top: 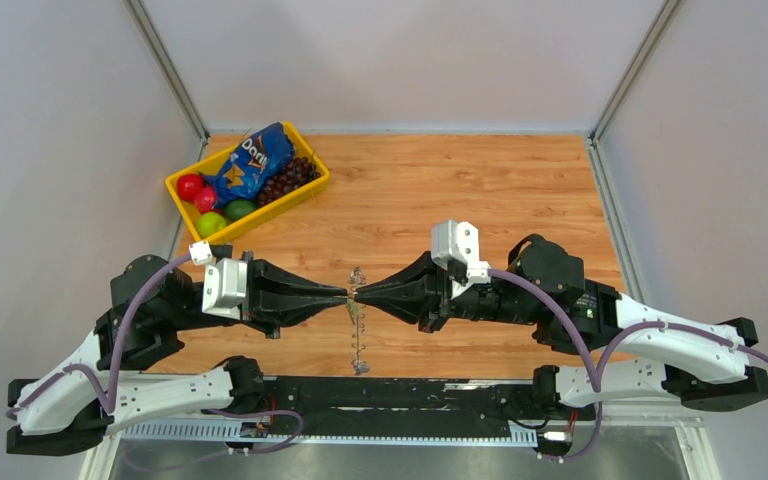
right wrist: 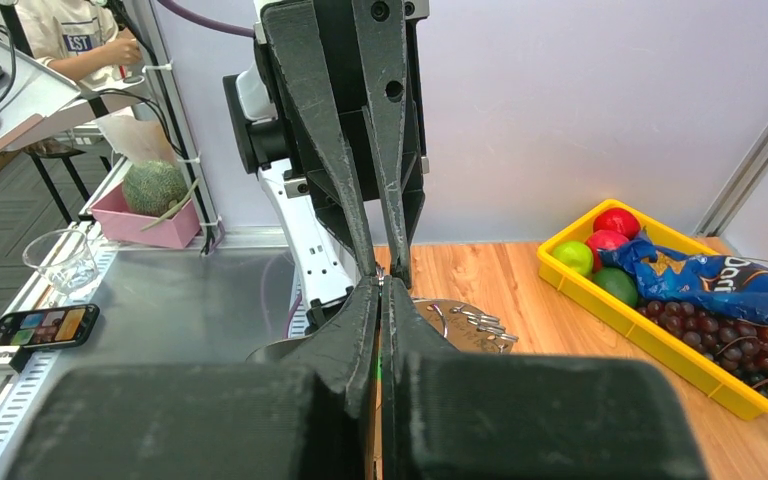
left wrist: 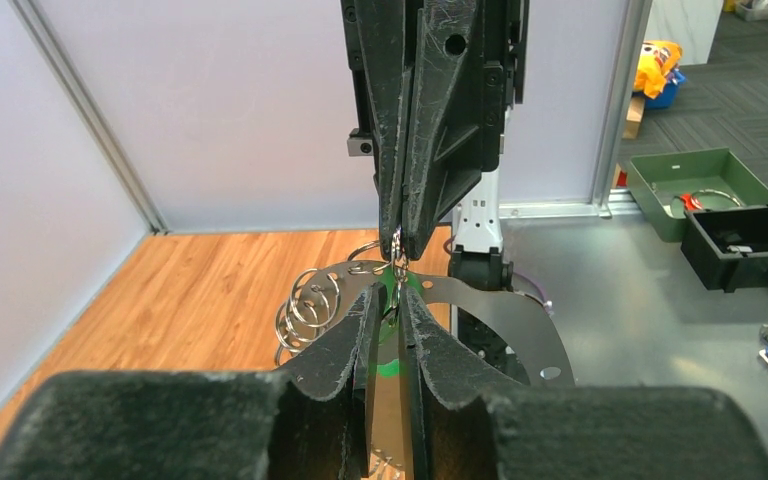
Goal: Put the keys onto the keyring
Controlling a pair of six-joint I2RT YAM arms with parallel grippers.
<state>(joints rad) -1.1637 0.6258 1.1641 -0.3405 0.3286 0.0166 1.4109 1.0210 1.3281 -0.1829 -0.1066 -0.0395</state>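
Observation:
Both grippers meet tip to tip above the middle of the wooden table. The keyring (left wrist: 520, 310), a thin silvery hoop, hangs between them and carries a cluster of small split rings (left wrist: 308, 305). From above the keyring (top: 358, 330) shows only edge-on. My right gripper (left wrist: 397, 240) is shut on a small silver link at the hoop's top edge. The keys (left wrist: 390, 367), with their green tag, hang in the narrow gap of my left gripper (left wrist: 390, 295), whose fingers stand slightly apart. I cannot tell whether they touch the keys. In the right wrist view the right gripper (right wrist: 380, 282) shows its fingers pressed together.
A yellow bin (top: 175, 185) at the table's back left holds fruit, grapes and a blue chips bag (top: 255, 160). Metal frame posts stand at the table's back corners. Both arm bases sit along the near edge.

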